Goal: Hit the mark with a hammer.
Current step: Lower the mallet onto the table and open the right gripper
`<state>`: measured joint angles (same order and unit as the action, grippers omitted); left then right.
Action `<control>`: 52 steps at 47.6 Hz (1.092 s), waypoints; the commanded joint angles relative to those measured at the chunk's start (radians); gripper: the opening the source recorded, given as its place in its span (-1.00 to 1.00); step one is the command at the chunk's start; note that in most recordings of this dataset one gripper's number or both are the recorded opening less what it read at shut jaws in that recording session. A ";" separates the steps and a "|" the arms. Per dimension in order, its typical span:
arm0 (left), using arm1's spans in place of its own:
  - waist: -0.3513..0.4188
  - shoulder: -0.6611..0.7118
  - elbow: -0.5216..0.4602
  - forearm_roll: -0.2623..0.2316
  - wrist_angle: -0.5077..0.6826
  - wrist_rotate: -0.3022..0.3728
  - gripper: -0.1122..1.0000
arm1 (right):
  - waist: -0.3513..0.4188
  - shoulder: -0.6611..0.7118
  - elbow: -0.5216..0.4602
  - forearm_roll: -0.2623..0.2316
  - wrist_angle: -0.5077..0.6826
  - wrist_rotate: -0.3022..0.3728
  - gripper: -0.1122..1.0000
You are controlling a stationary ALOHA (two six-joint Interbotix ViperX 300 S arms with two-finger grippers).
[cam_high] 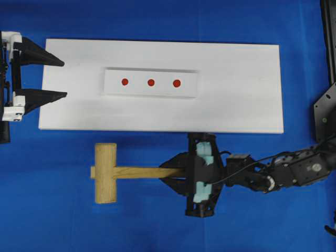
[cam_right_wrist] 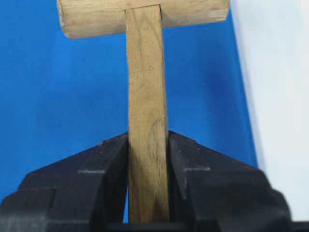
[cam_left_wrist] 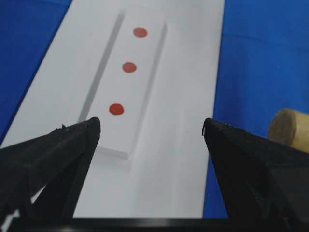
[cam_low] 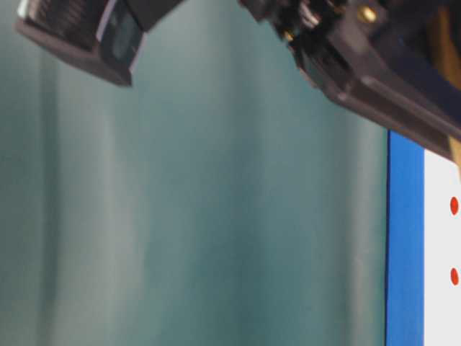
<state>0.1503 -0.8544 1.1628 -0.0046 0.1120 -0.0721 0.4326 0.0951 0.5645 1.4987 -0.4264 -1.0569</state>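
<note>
The right tool (cam_high: 177, 172) is clamping the hammer (cam_high: 113, 172) handle, just below the white board (cam_high: 236, 110); the left tool (cam_high: 64, 79) is gaping wide at the board's left end.

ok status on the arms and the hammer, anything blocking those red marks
Right gripper shut on hammer handle, hammer flat on blue cloth beside white board. Left gripper open at board's end, empty. Three red marks uncovered, nothing over them.

We find no readable words, numbers or brand names anywhere, only signs: three plain red dots (cam_high: 150, 82) in a row on the raised white block (cam_high: 115, 89), unlabelled
</note>
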 commanded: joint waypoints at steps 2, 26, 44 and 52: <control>0.002 0.002 -0.009 -0.002 -0.009 0.000 0.70 | -0.002 0.006 -0.046 -0.008 0.002 0.002 -0.64; 0.003 0.000 -0.006 -0.003 -0.009 -0.002 0.70 | -0.014 0.152 -0.063 0.002 0.055 0.060 -0.64; 0.003 0.000 -0.006 -0.003 -0.028 -0.003 0.70 | -0.029 0.158 -0.020 -0.002 0.115 0.069 -0.64; 0.002 0.000 -0.005 -0.003 -0.037 -0.006 0.70 | -0.035 0.158 -0.011 -0.003 0.127 0.069 -0.64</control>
<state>0.1503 -0.8560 1.1674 -0.0061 0.0859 -0.0736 0.4004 0.2684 0.5584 1.4987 -0.3007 -0.9894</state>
